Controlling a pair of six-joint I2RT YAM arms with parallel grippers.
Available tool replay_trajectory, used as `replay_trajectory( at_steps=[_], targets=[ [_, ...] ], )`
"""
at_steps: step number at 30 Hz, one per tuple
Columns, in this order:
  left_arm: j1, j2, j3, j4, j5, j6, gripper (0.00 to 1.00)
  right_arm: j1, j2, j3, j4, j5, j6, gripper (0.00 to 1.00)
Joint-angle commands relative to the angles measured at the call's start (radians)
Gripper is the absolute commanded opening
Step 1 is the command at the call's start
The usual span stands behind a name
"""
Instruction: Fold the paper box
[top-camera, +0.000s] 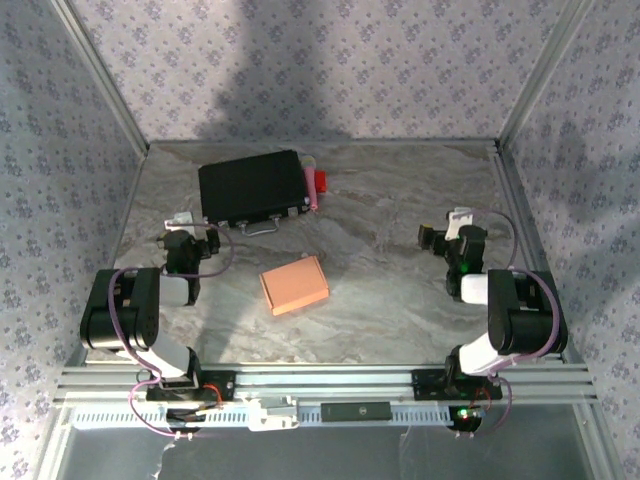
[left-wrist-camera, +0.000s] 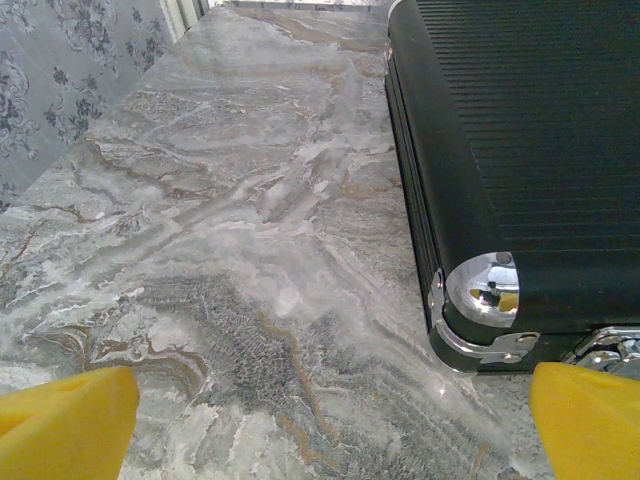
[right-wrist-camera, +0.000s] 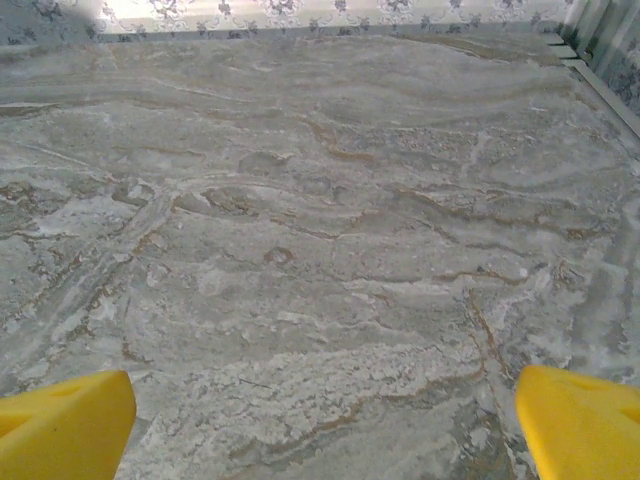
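The paper box (top-camera: 294, 285) is a small orange-tan rectangular box lying on the marble table between the two arms. My left gripper (top-camera: 187, 228) sits to its left, near the black case's front corner, jaws wide apart with nothing between them. In the left wrist view the left gripper (left-wrist-camera: 330, 430) shows yellow fingertips (left-wrist-camera: 65, 425) at both lower corners over bare marble. My right gripper (top-camera: 447, 227) stands to the right of the box, open and empty. In the right wrist view the right gripper (right-wrist-camera: 325, 425) has yellow fingertips (right-wrist-camera: 580, 425) spread over bare table.
A black rectangular case (top-camera: 252, 186) with metal corners lies at the back left, its chrome corner (left-wrist-camera: 487, 290) close to my left gripper. A pink and red object (top-camera: 316, 184) sits by the case's right end. Patterned walls enclose the table on three sides.
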Motion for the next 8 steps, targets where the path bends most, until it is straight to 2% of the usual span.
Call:
replay_trajectory(
  at_steps=[1,8],
  targets=[
    [0.001,-0.009,0.022,0.005,0.013,-0.008,1.0,0.008,0.01,0.014,-0.036,0.026,-0.007,0.99],
    [-0.005,-0.009,0.023,0.004,0.007,-0.003,1.0,0.012,0.009,0.014,-0.035,0.032,-0.008,0.99]
  ],
)
